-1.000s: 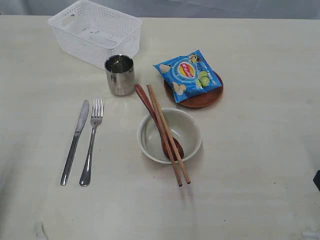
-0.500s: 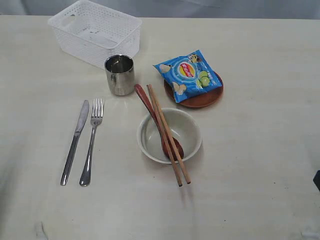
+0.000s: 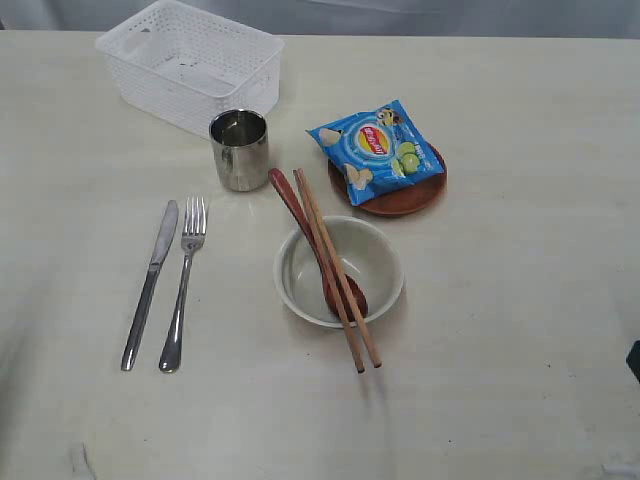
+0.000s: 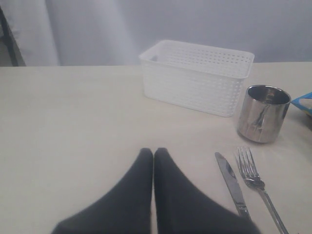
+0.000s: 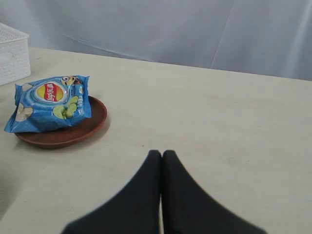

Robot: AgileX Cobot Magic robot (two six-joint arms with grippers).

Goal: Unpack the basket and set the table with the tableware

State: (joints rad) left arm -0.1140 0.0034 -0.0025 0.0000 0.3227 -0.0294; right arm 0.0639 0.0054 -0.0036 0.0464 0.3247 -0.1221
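Observation:
The white basket (image 3: 190, 62) stands at the far left of the table (image 3: 520, 330), with nothing showing inside it. A steel cup (image 3: 239, 149) stands in front of it. Knife (image 3: 149, 285) and fork (image 3: 182, 285) lie side by side. The cream bowl (image 3: 375, 262) holds the wooden spoon (image 3: 291, 200), and the chopsticks (image 3: 364, 340) lie across its rim. The reddish-brown plate (image 3: 400, 198) carries a blue crisp bag (image 3: 377, 148). My left gripper (image 4: 153, 151) is shut and empty, left of the knife (image 4: 231, 183). My right gripper (image 5: 162, 153) is shut and empty, off from the plate (image 5: 63, 134).
A pale curtain hangs behind the table's far edge (image 4: 87, 29). In the exterior view only a dark sliver of the right arm (image 3: 634, 360) shows at the right border.

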